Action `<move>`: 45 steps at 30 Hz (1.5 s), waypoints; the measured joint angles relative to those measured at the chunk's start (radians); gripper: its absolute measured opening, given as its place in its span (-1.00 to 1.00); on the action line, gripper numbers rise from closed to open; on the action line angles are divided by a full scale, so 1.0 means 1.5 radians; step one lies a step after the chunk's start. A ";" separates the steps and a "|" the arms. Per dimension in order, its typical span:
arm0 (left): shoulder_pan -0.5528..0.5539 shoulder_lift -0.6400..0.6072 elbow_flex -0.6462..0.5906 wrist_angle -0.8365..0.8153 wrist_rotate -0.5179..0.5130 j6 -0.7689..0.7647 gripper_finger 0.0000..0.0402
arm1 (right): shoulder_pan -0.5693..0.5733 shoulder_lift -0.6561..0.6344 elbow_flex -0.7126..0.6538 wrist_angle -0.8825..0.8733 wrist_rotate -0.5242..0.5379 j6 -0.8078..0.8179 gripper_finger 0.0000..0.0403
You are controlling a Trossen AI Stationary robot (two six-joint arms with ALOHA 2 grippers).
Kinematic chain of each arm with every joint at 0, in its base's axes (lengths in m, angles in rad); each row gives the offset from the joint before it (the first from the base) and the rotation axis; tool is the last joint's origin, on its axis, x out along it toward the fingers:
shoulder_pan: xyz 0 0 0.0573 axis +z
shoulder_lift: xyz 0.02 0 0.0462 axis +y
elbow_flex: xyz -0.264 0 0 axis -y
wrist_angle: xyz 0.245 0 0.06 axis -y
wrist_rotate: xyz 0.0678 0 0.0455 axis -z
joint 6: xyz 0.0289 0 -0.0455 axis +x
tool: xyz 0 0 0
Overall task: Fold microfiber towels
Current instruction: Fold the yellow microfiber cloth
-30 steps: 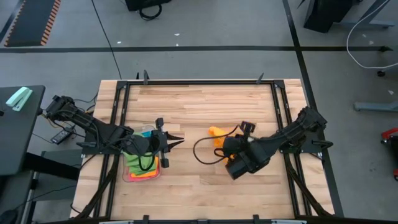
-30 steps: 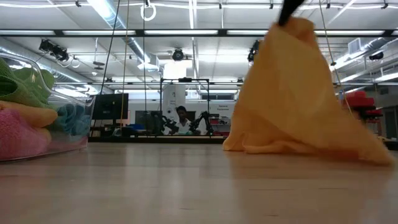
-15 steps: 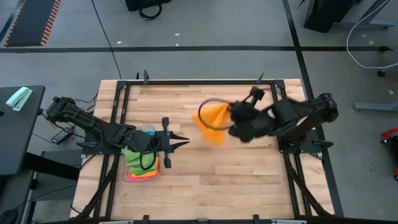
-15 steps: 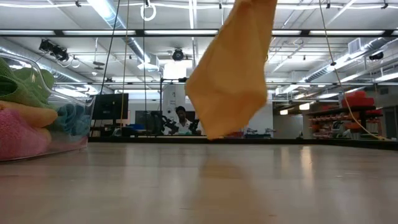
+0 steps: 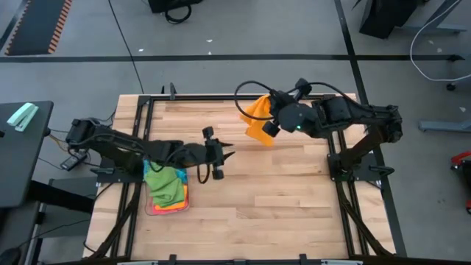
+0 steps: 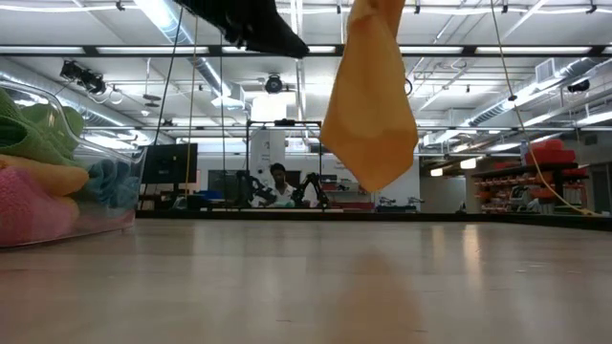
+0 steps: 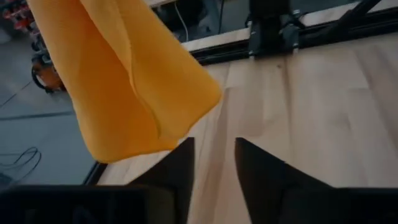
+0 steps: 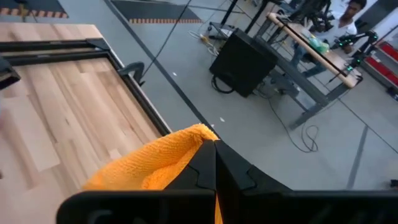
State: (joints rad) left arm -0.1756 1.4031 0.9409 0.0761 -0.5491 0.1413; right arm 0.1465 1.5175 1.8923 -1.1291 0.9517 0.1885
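An orange microfiber towel [image 5: 257, 124] hangs in the air over the table's far middle, with my right gripper [image 5: 267, 112] shut on its top. In the low view the orange towel [image 6: 369, 105] tapers down to a point well above the tabletop. My left gripper [image 5: 229, 154] stands open near the table's middle, level, pointing toward the towel; its fingers [image 7: 183, 158] are just short of the towel's lower end [image 7: 134, 102] and hold nothing. Green, orange, pink and blue towels [image 5: 165, 184] lie piled in a clear tray [image 6: 115, 205] at the left. My right gripper pinches a bunched upper part of the orange towel [image 8: 189, 142] between its two shut fingers. The fingers come from the table's right side, slanting a little downward. The towel hangs slack below them, lifted clear of the table; how many layers are caught I cannot tell.
The wooden tabletop [image 5: 280, 199] is framed by dark rails [image 5: 235, 96]. The clear tray sits at the left edge beside my left arm. Cables loop over my right arm [image 5: 254, 88]. A person sits at a bench [image 6: 279, 186] far behind the table.
My right gripper has risen and swung toward the table's far edge, turning as it went; the orange towel, whose lower part lay on the table, is now lifted clear and hangs. My left gripper has moved from above the tray toward the table's middle and the towel.
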 joint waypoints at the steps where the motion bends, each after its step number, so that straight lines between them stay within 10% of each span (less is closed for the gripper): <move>1: 0.013 0.006 0.000 0.003 0.009 0.000 -0.33 | -0.005 0.003 0.000 0.000 -0.001 0.000 -0.98; 16: 0.182 0.097 0.000 0.031 0.130 0.035 0.28 | -0.013 0.010 -0.001 0.001 -0.012 -0.012 -0.98; 34: 0.219 0.134 0.000 0.155 0.395 0.071 0.02 | -0.013 0.010 -0.004 0.002 -0.033 -0.003 -0.98; 45: 0.203 0.162 0.000 0.160 0.405 0.078 -0.16 | -0.013 0.010 -0.004 0.009 -0.042 0.007 -0.98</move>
State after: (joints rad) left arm 0.1284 1.6467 0.9409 0.3156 0.0589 0.2587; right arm 0.1265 1.5326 1.8862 -1.1162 0.8889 0.1985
